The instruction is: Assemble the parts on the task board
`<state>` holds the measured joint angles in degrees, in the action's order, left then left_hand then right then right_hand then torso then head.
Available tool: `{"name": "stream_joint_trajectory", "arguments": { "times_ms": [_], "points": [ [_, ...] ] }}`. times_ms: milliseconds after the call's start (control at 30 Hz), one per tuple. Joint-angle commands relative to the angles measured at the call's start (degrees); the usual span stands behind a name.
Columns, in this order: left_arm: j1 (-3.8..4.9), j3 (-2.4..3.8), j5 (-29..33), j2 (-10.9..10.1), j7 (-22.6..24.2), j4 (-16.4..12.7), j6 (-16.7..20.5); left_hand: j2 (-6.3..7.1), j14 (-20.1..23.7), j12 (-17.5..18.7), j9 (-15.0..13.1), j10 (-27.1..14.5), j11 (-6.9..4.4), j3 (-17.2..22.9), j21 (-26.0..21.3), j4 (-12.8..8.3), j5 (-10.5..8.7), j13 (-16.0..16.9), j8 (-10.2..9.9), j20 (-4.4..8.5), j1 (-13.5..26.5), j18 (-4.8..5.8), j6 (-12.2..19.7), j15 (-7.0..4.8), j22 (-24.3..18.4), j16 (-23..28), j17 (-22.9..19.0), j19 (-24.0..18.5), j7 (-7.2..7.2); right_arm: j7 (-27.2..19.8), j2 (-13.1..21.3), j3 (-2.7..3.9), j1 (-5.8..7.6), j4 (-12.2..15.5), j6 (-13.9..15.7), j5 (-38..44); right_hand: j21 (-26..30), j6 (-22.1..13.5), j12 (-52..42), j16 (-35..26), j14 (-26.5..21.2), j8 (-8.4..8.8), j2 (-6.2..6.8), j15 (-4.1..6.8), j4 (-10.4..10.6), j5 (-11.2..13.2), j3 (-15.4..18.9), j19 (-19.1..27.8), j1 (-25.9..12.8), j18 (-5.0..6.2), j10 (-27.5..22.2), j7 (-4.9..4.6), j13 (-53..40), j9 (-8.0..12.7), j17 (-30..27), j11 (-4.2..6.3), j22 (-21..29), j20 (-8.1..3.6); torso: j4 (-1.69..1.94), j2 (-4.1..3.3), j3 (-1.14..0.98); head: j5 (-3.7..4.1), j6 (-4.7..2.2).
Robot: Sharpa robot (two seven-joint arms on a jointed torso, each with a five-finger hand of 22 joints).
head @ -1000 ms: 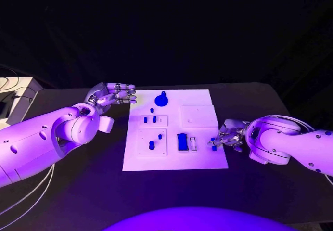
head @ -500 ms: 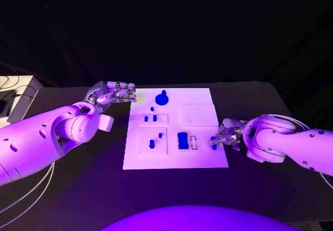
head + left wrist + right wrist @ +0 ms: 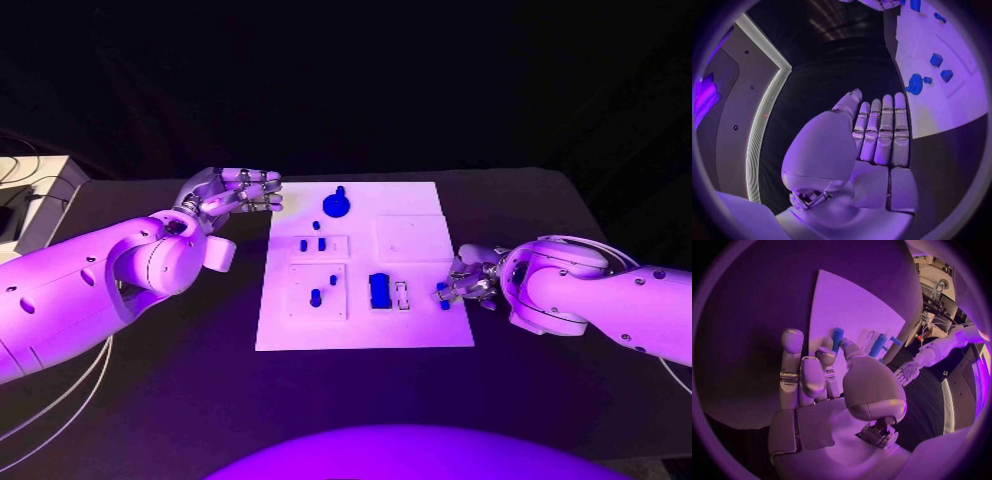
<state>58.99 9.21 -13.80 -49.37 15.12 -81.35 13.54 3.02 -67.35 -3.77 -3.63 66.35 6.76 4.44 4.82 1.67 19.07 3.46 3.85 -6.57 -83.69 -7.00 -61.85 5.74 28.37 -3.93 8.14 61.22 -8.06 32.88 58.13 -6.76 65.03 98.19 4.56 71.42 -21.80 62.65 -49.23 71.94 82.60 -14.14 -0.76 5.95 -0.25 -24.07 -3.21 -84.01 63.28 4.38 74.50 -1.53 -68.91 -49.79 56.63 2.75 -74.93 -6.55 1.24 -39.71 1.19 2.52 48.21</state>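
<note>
Fingers of the right hand are pinched round a small blue peg – thumb on one side, a finger on the other, peg tip poking out past them over the white board. In the head view that hand sits at the board's right edge, about level w/ the big blue block and the pale slot piece just beside it.

Left hand hangs off the board's far-left corner, fingers held out close together, nothing in them; wrist view shows them lying side by side, straight-ish, thumb tucked alongside.

On the board: a round blue knob piece at the far end, near the middle. Below it a small blue bit, then two short pegs on a raised square plate. Nearer still, another square plate w/ two more blue bits – one by its far-right, one lower left. A plain raised square on the right half, no blue on it.

Black table all round.
</note>
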Motion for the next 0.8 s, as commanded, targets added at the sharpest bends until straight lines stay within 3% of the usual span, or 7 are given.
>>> {"name": "stream_joint_trajectory", "arguments": {
  "times_ms": [33, 167, 267, 400, 533, 800],
  "points": [
    [-0.01, 0.04, 0.3, 0.0, 0.1, -0.2, -0.3, 0.21, 0.1, 0.3, 0.0, -0.1, 0.15, 0.0, -0.1, 0.2, 0.20, -0.1, -0.3, 0.03, -0.3, 0.78, 0.2, -0.05, 0.0, 0.0, 0.1, 0.3, -0.33, 1.0, -0.4, -0.84, -1.19, -0.6, -3.7, 2.0, 0.3, -0.8, 0.4, -0.2, 0.1, 0.73, 0.76, 0.06, -5.9, -0.2, -5.7, 0.0, 0.6, -0.77, -0.5, 0.16, 0.2, 6.5, 0.0, 0.04, -2.7, -0.17, 0.01, 0.01, 0.04, -0.01, 0.13],
    [-0.01, 0.04, 0.3, -0.1, 0.1, -0.2, -0.3, 0.21, 0.1, 0.3, 0.0, -0.1, 0.15, 0.0, -0.1, 0.2, 0.20, -0.1, -0.3, 0.03, -0.3, 0.78, 0.2, -0.05, 0.0, 0.0, 0.1, 0.3, -0.33, 0.8, -0.5, -0.87, -1.32, -0.6, -3.7, 2.4, 0.5, -1.1, 0.7, -0.2, 0.1, 1.67, 1.36, -0.18, -6.0, -0.7, -5.6, 0.1, 0.6, -0.64, -1.0, -0.35, 0.4, 7.4, 0.2, -0.29, -2.7, 0.01, 0.02, 0.01, 0.05, 0.00, 0.25],
    [-0.01, 0.04, 0.3, -0.1, 0.0, -0.2, -0.3, 0.21, 0.1, 0.3, 0.0, -0.1, 0.15, 0.0, -0.1, 0.2, 0.20, -0.1, -0.3, 0.03, -0.3, 0.78, 0.2, -0.05, 0.0, 0.0, 0.1, 0.3, -0.33, 0.4, -0.6, -0.89, -1.36, -0.6, -3.3, 2.4, 0.7, -1.2, 0.8, -0.3, 0.1, 3.29, 1.45, -0.42, -6.3, -1.5, -5.8, 0.1, 1.0, -0.41, -1.4, -0.93, 0.5, 9.0, 0.3, -0.64, -2.7, 0.27, 0.02, 0.01, 0.04, -0.03, 0.24],
    [-0.01, 0.04, 0.3, -0.1, 0.0, -0.3, -0.2, 0.20, 0.1, 0.3, 0.0, -0.1, 0.16, 0.1, -0.1, 0.2, 0.21, -0.1, -0.3, 0.05, -0.4, 0.78, 0.2, -0.04, -0.1, 0.0, 0.1, 0.3, -0.36, -0.6, -0.6, -0.90, -1.40, -0.6, -2.2, 0.2, 0.5, -1.0, 0.9, -0.3, 0.1, 3.87, 0.55, -0.34, -8.4, -3.9, -9.4, 0.2, 3.2, -0.32, -1.7, -0.86, 0.7, 9.6, 0.4, -0.53, -2.8, 0.24, 0.00, -0.01, 0.02, -0.05, 0.24],
    [-0.01, 0.04, 0.3, -0.2, 0.0, -0.3, -0.2, 0.20, 0.1, 0.3, 0.0, -0.1, 0.16, 0.1, -0.1, 0.2, 0.21, -0.1, -0.3, 0.05, -0.4, 0.78, 0.2, -0.04, -0.1, 0.0, 0.1, 0.3, -0.36, -1.5, -0.5, -0.90, -1.41, -0.6, -1.1, -2.8, 0.3, -1.7, 1.2, -0.3, 0.1, 3.06, 0.28, -0.41, -11.0, -4.3, -13.7, 0.3, 3.6, -0.22, -1.8, -1.22, 1.2, 8.2, 0.5, -0.68, -2.9, 0.25, 0.00, -0.03, -0.02, -0.13, 0.30],
    [-0.01, 0.04, 0.3, -0.1, 0.0, -0.2, -0.1, 0.20, 0.1, 0.3, 0.0, -0.1, 0.16, 0.1, -0.1, 0.2, 0.21, -0.1, -0.3, 0.05, -0.4, 0.78, 0.2, -0.04, -0.1, 0.0, 0.1, 0.3, -0.36, -2.8, -0.1, -0.84, -0.95, 0.0, 1.6, -9.4, -0.2, -3.2, 1.4, -0.5, 0.1, 1.18, -0.15, -0.60, -13.2, -5.1, -18.1, 0.6, 2.7, 0.26, -1.6, -2.14, 1.9, 4.9, 0.5, -0.90, -2.9, 0.43, -0.01, -0.01, -0.02, -0.21, 0.27]
  ]
}}
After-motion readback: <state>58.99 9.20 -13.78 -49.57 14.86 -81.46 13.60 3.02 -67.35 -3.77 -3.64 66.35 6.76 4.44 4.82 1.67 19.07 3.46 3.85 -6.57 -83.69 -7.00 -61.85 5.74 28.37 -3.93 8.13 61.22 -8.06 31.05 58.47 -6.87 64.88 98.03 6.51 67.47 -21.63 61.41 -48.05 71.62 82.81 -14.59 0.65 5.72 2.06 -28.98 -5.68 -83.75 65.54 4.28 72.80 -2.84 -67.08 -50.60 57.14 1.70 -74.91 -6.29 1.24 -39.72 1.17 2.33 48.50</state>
